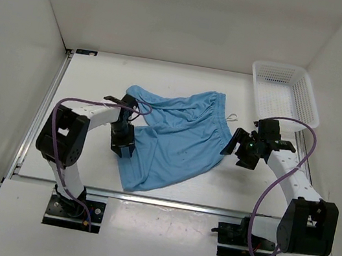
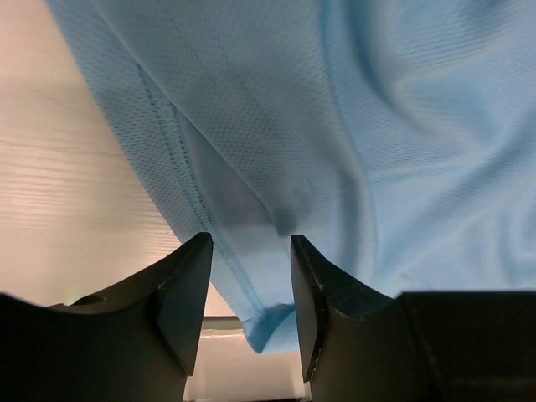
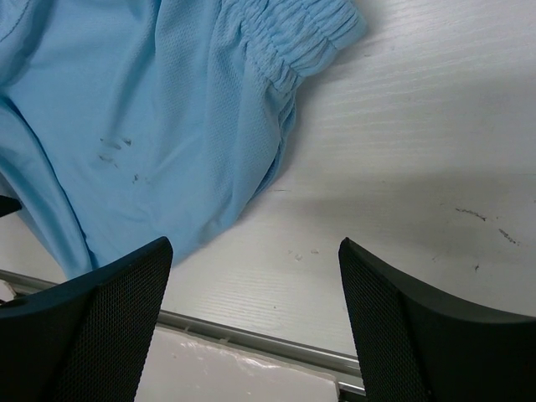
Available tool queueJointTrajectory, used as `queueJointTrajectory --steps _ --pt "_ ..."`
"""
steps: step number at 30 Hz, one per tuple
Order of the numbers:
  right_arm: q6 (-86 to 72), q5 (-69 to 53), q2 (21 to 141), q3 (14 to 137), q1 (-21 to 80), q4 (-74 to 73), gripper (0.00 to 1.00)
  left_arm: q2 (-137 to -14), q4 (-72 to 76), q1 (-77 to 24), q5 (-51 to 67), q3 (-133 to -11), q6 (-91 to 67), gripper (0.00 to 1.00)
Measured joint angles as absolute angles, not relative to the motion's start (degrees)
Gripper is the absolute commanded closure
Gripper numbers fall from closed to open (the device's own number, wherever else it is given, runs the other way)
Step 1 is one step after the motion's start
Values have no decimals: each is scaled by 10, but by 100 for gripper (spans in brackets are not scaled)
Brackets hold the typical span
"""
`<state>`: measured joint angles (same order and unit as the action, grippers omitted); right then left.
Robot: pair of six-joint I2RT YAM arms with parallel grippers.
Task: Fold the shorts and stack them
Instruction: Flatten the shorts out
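The light sky-blue shorts (image 1: 179, 136) lie spread and slightly rumpled in the middle of the table, with the gathered waistband (image 1: 211, 102) at the far right and a white drawstring loop (image 1: 232, 117) beside it. My left gripper (image 1: 122, 146) is at the shorts' left edge. In the left wrist view it (image 2: 251, 243) is open, its jaws straddling the hemmed edge of a leg (image 2: 193, 193) without closing on it. My right gripper (image 1: 237, 153) is just right of the shorts. In the right wrist view it (image 3: 255, 247) is wide open over bare table, with the shorts (image 3: 151, 126) to its left.
A white plastic mesh basket (image 1: 312, 102) stands at the far right corner. White walls enclose the table on the left, back and right. A metal rail (image 1: 172, 202) runs along the near edge, close to the shorts' lowest corner.
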<state>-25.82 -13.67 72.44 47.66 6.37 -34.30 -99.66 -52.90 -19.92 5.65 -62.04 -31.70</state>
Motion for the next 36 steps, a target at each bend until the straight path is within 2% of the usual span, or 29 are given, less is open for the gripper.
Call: queueJointTrajectory --steps 9,12,14,22,27,35,36 --pt "-251 -137 728 477 64 -345 15 -1019 -514 -219 75 -608 -316 66" --pt "-250 -137 728 477 64 -346 15 -1020 -511 -224 77 -610 -320 77" --pt "-250 -137 728 477 64 -346 15 -1022 -507 -228 77 -615 -323 90" --pt "-250 -137 728 477 64 -346 15 -1023 -507 -231 75 -621 -324 90" --pt "-250 -136 728 477 64 -346 15 -981 -529 -222 63 -621 -324 90" --pt "-250 -133 728 468 64 -346 15 -923 -543 -126 51 -620 -315 90" --pt "-250 -133 728 468 64 -346 15 -924 -544 -116 50 -620 -315 80"
